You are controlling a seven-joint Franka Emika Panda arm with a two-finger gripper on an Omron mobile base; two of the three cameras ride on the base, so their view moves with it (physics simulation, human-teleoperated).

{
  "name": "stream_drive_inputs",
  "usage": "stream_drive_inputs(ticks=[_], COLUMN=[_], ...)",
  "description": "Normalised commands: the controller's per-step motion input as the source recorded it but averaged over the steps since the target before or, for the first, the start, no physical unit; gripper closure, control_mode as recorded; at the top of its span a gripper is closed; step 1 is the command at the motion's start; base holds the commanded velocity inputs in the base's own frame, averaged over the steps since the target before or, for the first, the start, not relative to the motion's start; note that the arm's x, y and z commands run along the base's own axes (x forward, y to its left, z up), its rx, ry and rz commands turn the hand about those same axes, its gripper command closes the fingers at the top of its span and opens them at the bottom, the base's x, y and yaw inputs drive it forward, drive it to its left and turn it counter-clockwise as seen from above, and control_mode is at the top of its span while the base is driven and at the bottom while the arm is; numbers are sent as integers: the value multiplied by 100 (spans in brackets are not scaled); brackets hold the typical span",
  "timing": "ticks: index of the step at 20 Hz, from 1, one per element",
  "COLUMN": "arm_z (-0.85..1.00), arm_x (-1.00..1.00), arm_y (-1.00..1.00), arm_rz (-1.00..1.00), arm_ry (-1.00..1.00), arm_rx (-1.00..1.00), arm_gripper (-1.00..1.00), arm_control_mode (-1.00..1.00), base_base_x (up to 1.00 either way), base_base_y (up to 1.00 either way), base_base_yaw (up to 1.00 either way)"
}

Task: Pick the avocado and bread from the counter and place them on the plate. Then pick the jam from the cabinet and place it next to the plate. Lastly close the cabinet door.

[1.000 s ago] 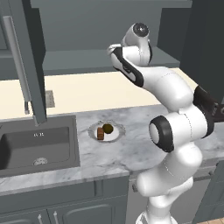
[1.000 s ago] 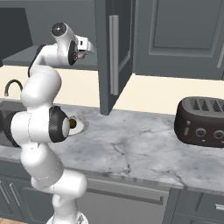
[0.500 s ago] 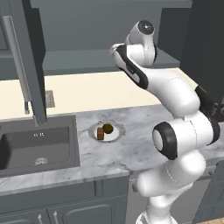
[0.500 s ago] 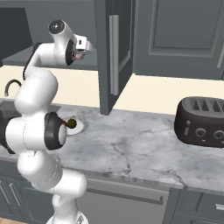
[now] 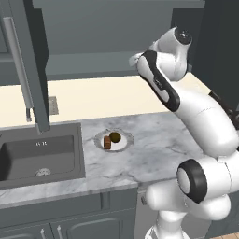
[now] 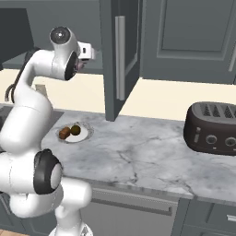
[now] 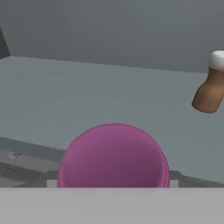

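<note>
The gripper brackets the jam at 6 o'clock; firm hold cannot be confirmed. Rigid, smooth, probably slippery: grip the sides.

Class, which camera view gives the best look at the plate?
The left base view: the plate lies unobstructed beside the sink, its scalloped rim plain. The right base view shows it farther off, clear of the arm.

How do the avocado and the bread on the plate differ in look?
The avocado is a rounded, dark olive lump; the bread is a blocky, reddish-brown piece. In the left base view the avocado lies farther from the counter's front edge, the bread nearer. Both are small, similar in size, and rest on the white plate.
</note>
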Motion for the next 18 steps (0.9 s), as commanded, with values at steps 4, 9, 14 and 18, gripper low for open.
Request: stream_drive_inputs(ticks=[4, 9, 14, 18], arm_z=[4, 12, 1, -5], arm_x=[-82, -72, -53, -26], arm_y=[2, 6, 13, 9], arm_rz=[9, 1, 0, 0], arm_ry=[-5, 0, 6, 6], arm_rx=[2, 1, 0, 0], arm_gripper=[100, 100, 100, 100], arm_control_mode=[-100, -100, -100, -100], base_base_x=[0, 0, 0, 0], base_base_y=[0, 0, 0, 0], base_base_yaw=[0, 0, 0, 0])
